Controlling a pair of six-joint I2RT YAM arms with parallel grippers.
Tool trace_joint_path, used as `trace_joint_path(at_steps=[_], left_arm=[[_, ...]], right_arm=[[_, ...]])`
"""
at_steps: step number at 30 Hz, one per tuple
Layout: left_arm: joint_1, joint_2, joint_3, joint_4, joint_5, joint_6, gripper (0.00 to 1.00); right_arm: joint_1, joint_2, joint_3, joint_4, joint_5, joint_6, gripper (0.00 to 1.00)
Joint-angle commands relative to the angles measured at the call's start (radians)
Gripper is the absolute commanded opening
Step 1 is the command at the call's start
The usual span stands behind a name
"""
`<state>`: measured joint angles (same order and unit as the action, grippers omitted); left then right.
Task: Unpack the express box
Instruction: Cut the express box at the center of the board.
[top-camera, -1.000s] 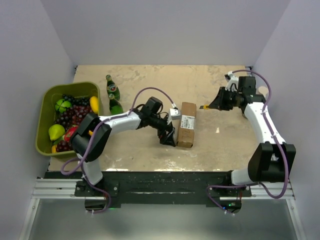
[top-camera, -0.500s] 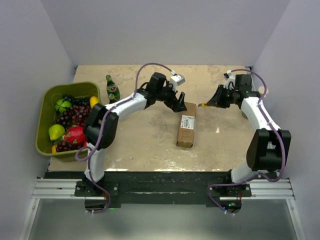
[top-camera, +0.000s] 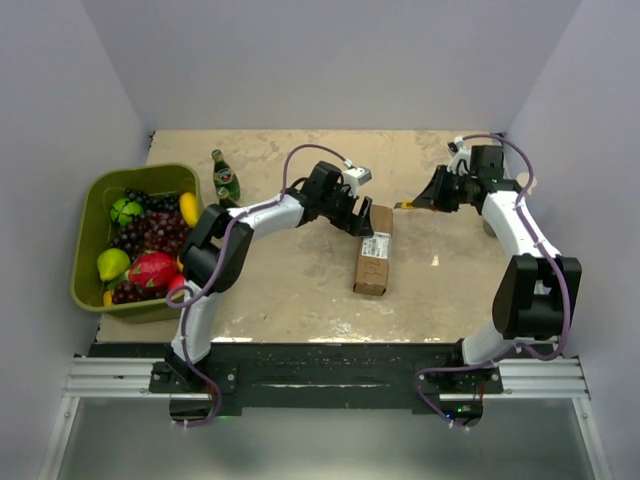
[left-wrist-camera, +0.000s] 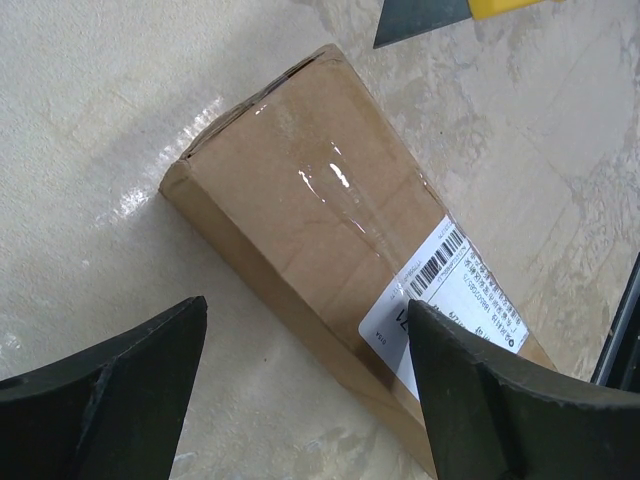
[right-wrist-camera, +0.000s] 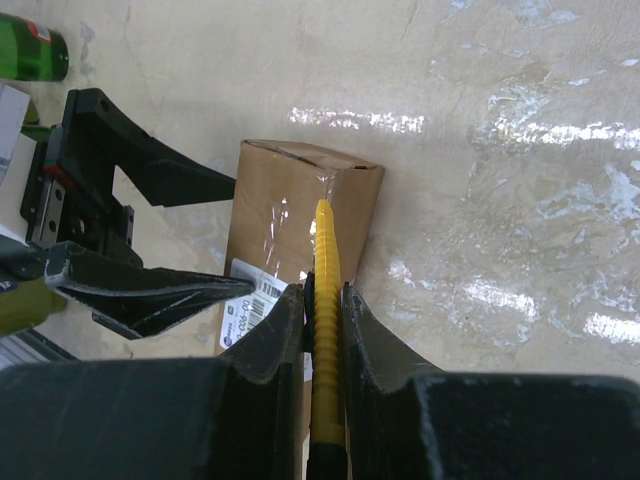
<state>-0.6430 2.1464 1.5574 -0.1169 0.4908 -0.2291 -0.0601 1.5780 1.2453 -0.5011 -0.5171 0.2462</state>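
Box place: the express box (top-camera: 374, 250) lies flat near the middle of the table (top-camera: 300, 290), label face up. Clear tape runs along its top seam.
Left side: the left jaws are open and hang over the far end of the box, both fingers at its left side. As far as I can see, they do not touch it.
Right side: the right jaws are closed on a yellow utility knife (right-wrist-camera: 325, 300). Its blade points toward the far end of the box and is near it.
Risk of sliding: I think the box can slip or turn under the blade if nothing clamps it first, because the table looks smooth.
Risk of collision: the blade and the left fingers (left-wrist-camera: 480, 400) are near each other, so a small error could bring them into contact.
Risk of depth: too deep a cut may harm the content.
Surface: beige, mottled, shiny with reflections.
Room: plain pale walls on three sides. A green basket (top-camera: 150, 170) of fruit and a green bottle (top-camera: 225, 180) stand at the left, well apart from the box.
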Motion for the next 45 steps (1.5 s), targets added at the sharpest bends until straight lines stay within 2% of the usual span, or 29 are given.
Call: trace_joint_path(at_steps=[1,25,32,45], left_arm=[[-0.004,0.015,-0.028,-0.033,-0.086,-0.001,0.84],[-0.012,0.02,-0.028,-0.032,-0.1,0.002,0.85],[-0.012,0.027,-0.025,-0.032,-0.097,-0.001,0.85],[-0.014,0.041,-0.013,-0.029,-0.097,-0.009,0.85]], right_arm=[[-0.001,0.02,0.029,0.026,-0.02,0.008,0.0],[0.003,0.013,0.043,0.026,-0.029,0.008,0.0],[0.005,-0.018,0.094,-0.033,0.061,-0.024,0.0],[0.005,0.002,0.04,-0.02,0.002,-0.001,0.0]])
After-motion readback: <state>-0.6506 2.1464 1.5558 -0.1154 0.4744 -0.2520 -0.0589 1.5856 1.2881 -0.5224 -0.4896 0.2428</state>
